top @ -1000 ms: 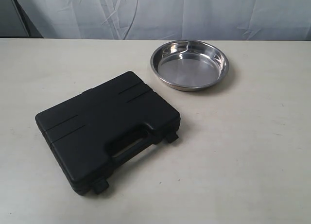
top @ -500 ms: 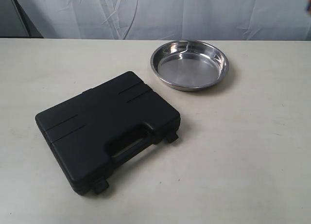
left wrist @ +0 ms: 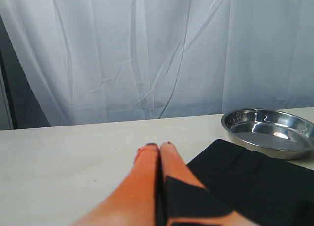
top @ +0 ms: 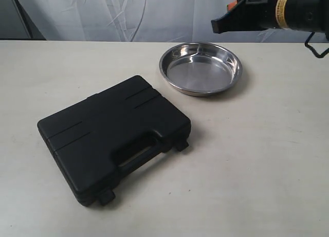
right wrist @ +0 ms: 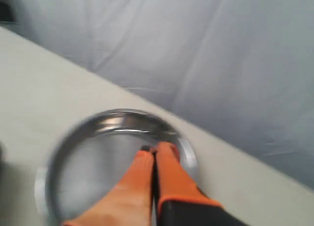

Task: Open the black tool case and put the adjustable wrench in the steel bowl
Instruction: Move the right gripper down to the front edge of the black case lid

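Observation:
The black tool case [top: 113, 137] lies closed on the table, handle and two latches toward the near side; one corner of it [left wrist: 255, 184] shows in the left wrist view. The adjustable wrench is hidden. The steel bowl [top: 200, 68] stands empty behind the case and also appears as a bowl [left wrist: 269, 133] in the left wrist view. My left gripper [left wrist: 159, 146] is shut with nothing in it, beside the case's corner, and is out of the exterior view. My right gripper [right wrist: 156, 149] is shut and empty, above the blurred bowl [right wrist: 93, 160]; its arm [top: 272, 11] comes in at top right.
A white curtain [top: 169, 13] hangs behind the pale table [top: 257, 160]. Bare tabletop lies to the right of the case and in front of the bowl.
The right arm has swung into the exterior view at the top right, above and behind the bowl. The case and bowl have not moved.

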